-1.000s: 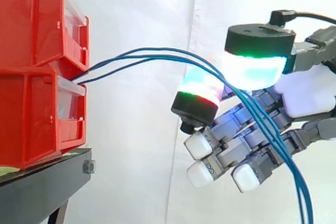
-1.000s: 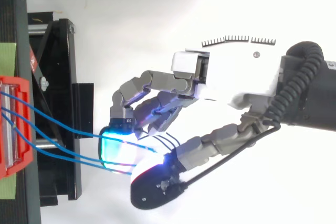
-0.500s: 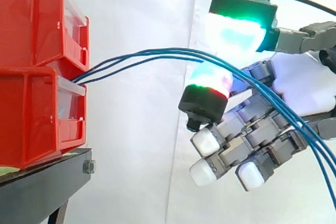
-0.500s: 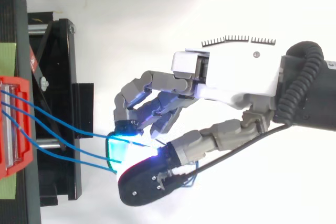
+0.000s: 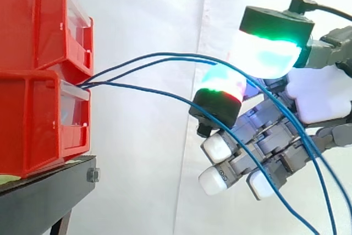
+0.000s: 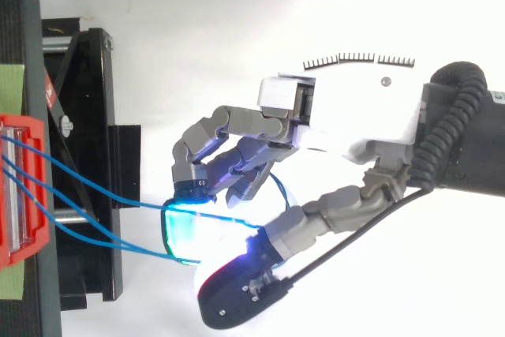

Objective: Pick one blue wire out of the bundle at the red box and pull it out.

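Centre right, my hand (image 5: 319,94) pinched two blue wires (image 5: 181,54) from the left red box (image 5: 33,114); I judged shedding one, then pulling, came next.

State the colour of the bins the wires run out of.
The bins are red, best seen in the side view.

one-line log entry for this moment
hand at blue wires | two wires run into hand, lowest wire sags across it | all rooted at red bins | grip unclear
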Robot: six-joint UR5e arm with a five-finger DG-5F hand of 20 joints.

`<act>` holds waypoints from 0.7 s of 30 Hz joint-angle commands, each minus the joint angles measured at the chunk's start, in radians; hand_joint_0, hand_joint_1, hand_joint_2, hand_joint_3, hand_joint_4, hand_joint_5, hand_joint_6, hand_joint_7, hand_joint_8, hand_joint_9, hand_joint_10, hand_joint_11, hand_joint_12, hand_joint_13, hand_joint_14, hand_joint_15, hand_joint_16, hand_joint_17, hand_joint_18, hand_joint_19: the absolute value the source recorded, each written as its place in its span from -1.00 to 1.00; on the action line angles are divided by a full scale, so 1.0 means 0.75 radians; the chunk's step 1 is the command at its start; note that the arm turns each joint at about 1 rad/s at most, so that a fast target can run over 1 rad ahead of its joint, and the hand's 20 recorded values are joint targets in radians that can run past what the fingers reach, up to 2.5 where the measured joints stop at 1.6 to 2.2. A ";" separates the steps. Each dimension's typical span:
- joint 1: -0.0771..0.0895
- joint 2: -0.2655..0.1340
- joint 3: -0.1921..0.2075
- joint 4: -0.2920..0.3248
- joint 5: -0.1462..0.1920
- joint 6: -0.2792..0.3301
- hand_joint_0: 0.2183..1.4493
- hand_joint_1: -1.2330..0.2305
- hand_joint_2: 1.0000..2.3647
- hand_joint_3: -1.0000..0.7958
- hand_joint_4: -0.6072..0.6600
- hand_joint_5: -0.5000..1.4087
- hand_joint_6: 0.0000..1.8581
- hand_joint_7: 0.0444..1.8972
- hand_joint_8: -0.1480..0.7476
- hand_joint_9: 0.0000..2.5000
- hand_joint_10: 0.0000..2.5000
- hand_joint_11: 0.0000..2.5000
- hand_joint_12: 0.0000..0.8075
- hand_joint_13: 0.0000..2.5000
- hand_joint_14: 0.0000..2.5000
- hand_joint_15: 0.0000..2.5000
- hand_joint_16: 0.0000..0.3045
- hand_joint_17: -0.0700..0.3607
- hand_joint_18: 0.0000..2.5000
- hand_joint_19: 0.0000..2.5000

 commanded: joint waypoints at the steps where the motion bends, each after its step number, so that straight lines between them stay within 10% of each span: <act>1: -0.003 -0.001 0.000 0.000 -0.012 0.001 -0.31 -0.61 -1.00 -0.44 0.30 -0.69 -0.05 0.06 0.11 -0.43 -0.99 -0.53 0.16 -0.52 -0.99 -0.79 -0.60 -0.03 -0.41 -0.69; 11: -0.005 -0.001 0.000 0.000 -0.018 -0.001 -0.54 -0.17 -1.00 -0.44 0.32 -0.67 -0.08 0.06 0.21 -0.36 -0.99 -0.54 0.25 -0.51 -0.99 -0.77 -0.56 0.03 -0.41 -0.63; 21: -0.005 -0.001 0.000 0.000 -0.022 -0.001 -0.30 -0.50 -0.99 -0.34 0.29 -0.70 -0.06 0.08 0.10 -0.44 -0.99 -0.53 0.16 -0.54 -0.99 -0.78 -0.60 -0.03 -0.44 -0.65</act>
